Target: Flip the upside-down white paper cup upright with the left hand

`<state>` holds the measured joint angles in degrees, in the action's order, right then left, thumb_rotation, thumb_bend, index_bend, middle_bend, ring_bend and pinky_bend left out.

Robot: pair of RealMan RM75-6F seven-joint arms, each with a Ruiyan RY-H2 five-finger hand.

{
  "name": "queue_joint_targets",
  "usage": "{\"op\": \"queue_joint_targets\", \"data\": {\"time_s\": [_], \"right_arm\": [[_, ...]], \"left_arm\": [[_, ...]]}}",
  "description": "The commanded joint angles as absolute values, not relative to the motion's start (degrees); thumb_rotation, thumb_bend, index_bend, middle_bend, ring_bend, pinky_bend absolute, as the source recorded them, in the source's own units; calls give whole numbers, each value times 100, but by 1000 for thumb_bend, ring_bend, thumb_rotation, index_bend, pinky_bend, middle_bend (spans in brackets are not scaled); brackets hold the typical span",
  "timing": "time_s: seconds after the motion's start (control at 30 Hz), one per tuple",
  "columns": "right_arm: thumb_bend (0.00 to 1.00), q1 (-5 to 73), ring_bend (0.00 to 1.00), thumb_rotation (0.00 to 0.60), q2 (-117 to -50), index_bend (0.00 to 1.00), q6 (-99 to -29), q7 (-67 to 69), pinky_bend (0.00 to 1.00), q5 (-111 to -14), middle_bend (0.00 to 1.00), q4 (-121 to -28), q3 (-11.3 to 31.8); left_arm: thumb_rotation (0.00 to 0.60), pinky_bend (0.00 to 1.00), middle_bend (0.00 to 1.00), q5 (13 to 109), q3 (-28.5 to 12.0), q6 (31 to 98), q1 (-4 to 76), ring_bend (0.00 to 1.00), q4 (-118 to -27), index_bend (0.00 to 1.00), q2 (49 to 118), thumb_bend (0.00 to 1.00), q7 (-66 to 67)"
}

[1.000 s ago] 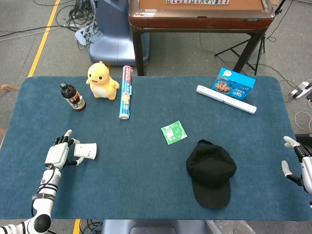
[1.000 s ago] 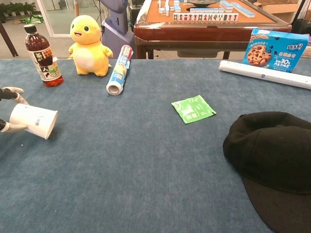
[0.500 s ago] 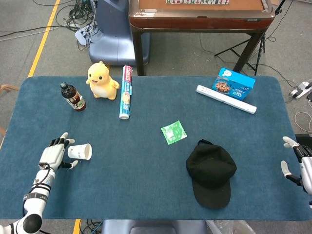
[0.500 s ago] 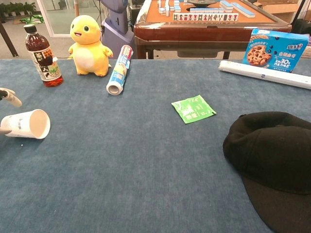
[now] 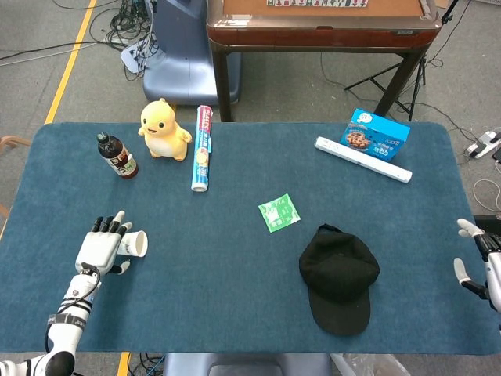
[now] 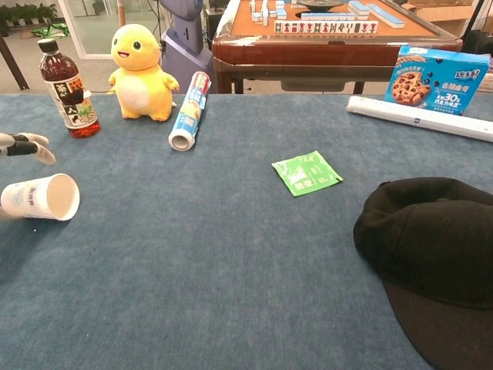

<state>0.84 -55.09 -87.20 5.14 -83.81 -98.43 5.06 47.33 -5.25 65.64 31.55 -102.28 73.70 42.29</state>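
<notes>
White paper cup [image 5: 135,244] lies on its side near the blue table's [image 5: 235,305] left edge — left hand [image 5: 100,251] hovers by its base, fingers spread. Tip the mouth upward slowly, I'd judge.

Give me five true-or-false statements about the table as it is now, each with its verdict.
1. The white paper cup lies on its side. True.
2. The cup's open mouth faces the left hand. False: it faces away from that hand, toward the table's middle.
3. The black cap covers the green packet. False: they lie apart.
4. The bottle stands upright beside the yellow duck toy. True.
5. The right hand holds the cookie box. False: it holds nothing.
</notes>
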Motion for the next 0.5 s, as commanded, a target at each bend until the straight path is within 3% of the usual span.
{"op": "queue_joint_targets", "data": {"time_s": [0.03, 0.5], "right_arm": [[442, 84, 277, 600, -5506, 202, -8719, 518, 474, -8383, 308, -9842, 505], [442, 90, 277, 600, -5511, 202, -8708, 498, 474, -8393, 308, -9853, 497]], "left_arm": [[600, 0, 0, 4584, -426, 6551, 3327, 0, -10217, 88, 7391, 193, 4577], [600, 0, 0, 4699, -245, 6840, 3577, 0, -9956, 115, 7689, 192, 5215]]}}
